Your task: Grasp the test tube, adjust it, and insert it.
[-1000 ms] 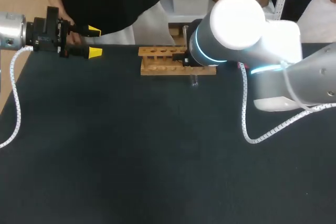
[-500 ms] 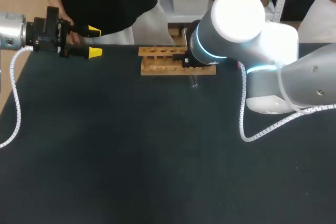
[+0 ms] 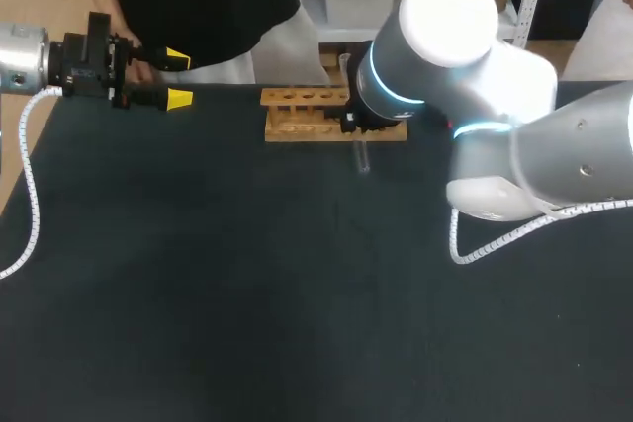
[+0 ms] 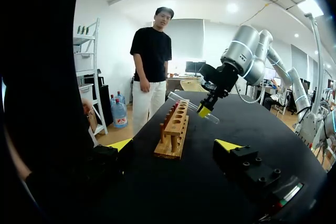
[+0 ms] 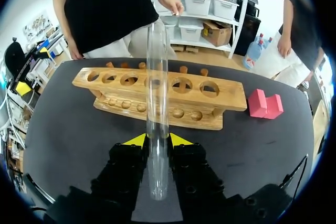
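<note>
The wooden test tube rack (image 3: 305,115) stands at the table's far edge, with a row of empty holes (image 5: 157,84). My right gripper (image 5: 157,140) is shut on a clear glass test tube (image 5: 156,98), which runs out along the fingers and crosses in front of the rack. In the left wrist view the right gripper (image 4: 203,110) holds the tube (image 4: 188,104) tilted, just above the table beside the rack (image 4: 173,129). In the head view both the tube's ends show beside the right arm. My left gripper (image 3: 168,76) is open and empty at the far left.
A pink block (image 5: 265,104) lies on the table just past the rack's end, beside my right arm. The dark table (image 3: 247,284) stretches wide in front of the rack. A white coiled cable (image 3: 475,249) hangs from the right arm.
My right arm has turned and shifted slightly left, and the tube's lower end moved a little left with it. The left arm has not moved.
</note>
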